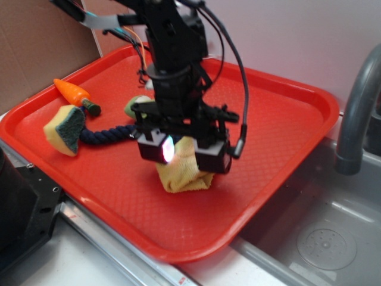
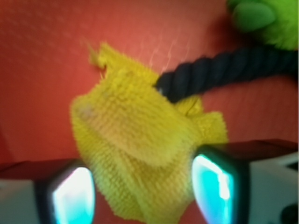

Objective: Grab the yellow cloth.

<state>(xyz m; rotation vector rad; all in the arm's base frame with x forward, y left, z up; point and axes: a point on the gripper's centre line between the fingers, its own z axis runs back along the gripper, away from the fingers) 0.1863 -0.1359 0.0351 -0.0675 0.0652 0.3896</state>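
The yellow cloth (image 1: 181,176) lies bunched on the red tray (image 1: 286,119), near its middle. My gripper (image 1: 183,154) is low over the cloth with its jaws open, one finger on each side of the bunch. In the wrist view the cloth (image 2: 140,140) fills the gap between the glowing fingertips (image 2: 74,196), and a strip of red tray shows between the left finger and the cloth. The gripper (image 2: 145,196) is not closed on it.
A dark blue rope (image 1: 107,134) runs from the cloth's far edge (image 2: 224,70) to a green plush toy (image 1: 136,106). A yellow-green sponge (image 1: 64,128) and a toy carrot (image 1: 74,94) lie at the tray's left. A grey faucet (image 1: 357,113) and sink (image 1: 321,238) are at the right.
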